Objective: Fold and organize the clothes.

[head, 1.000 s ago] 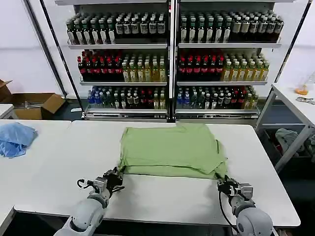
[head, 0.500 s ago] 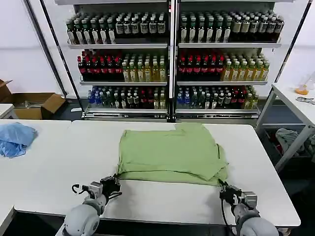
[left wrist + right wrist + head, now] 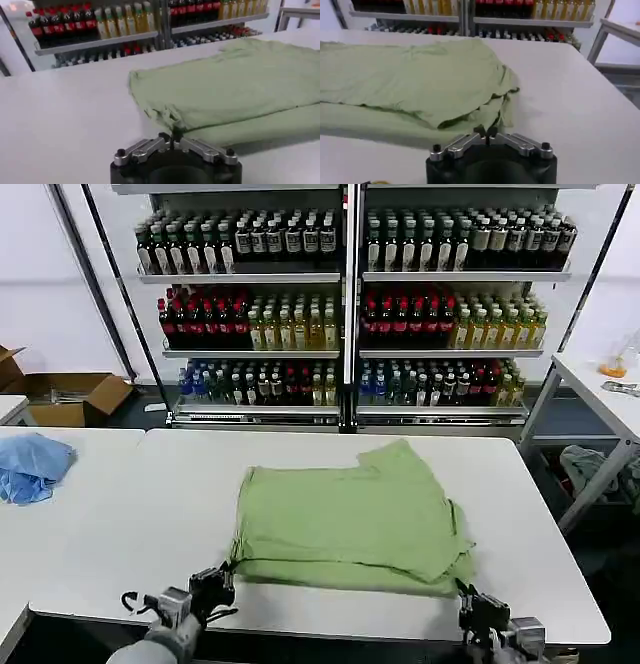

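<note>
Shirt (image 3: pixel 350 519) folded once, rumpled, near table's (image 3: pixel 120 514) front edge; tidier folds left. Left gripper (image 3: pixel 213 586) and right gripper (image 3: pixel 478 608) pinched closed on front corners.

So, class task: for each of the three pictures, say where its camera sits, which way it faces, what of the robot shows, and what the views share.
Head view: sits on the robot's head, looking forward and down over the white table to the bottle shelves; the left gripper and right gripper show at the table's near edge.
Left wrist view: sits on the left arm, facing across the table; the left gripper is shut on the green shirt.
Right wrist view: sits on the right arm, facing likewise; the right gripper is shut on the shirt.
Shared: all show the shirt, table and shelves.
</note>
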### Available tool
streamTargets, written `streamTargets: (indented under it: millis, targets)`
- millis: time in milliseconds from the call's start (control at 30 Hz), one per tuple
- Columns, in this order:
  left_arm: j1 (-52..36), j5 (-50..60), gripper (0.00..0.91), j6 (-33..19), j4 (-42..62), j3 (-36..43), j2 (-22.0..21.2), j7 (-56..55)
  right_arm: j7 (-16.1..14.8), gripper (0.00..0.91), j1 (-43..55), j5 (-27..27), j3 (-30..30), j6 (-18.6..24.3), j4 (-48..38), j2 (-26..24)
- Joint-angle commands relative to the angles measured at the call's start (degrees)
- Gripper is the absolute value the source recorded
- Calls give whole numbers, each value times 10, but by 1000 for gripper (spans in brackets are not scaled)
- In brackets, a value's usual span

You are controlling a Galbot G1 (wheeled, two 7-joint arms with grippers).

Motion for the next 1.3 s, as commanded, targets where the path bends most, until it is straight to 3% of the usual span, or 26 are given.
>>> streamTargets:
  millis: [33,167,433,700,867,1033,1300]
  targets:
    - [95,12,907,5,-80,-37,8,0,-5,907,-57,-54,13,4,44,1]
    - [80,6,907,5,-91,-58,14,-3,1,907,-48,-59,25,24,64,-1]
    - [-23,-41,907,-23,-42,-42,36,-33,28,907,58,20,53,39,50,-32]
    - [-227,-37,907,-1,117,23,0,-23,74,907,314,121,-60,-24,-106,-80]
    - [-315,-35,907,16,189,64,-16,-10,76,907,428,140,-147,-29,-205,-88]
    - [-407,-51,907,30,274,108,-32,-8,79,907,550,165,-221,-47,-305,-74]
    - [-488,-58,907,37,387,165,-45,-5,75,907,635,166,-268,-51,-436,-26]
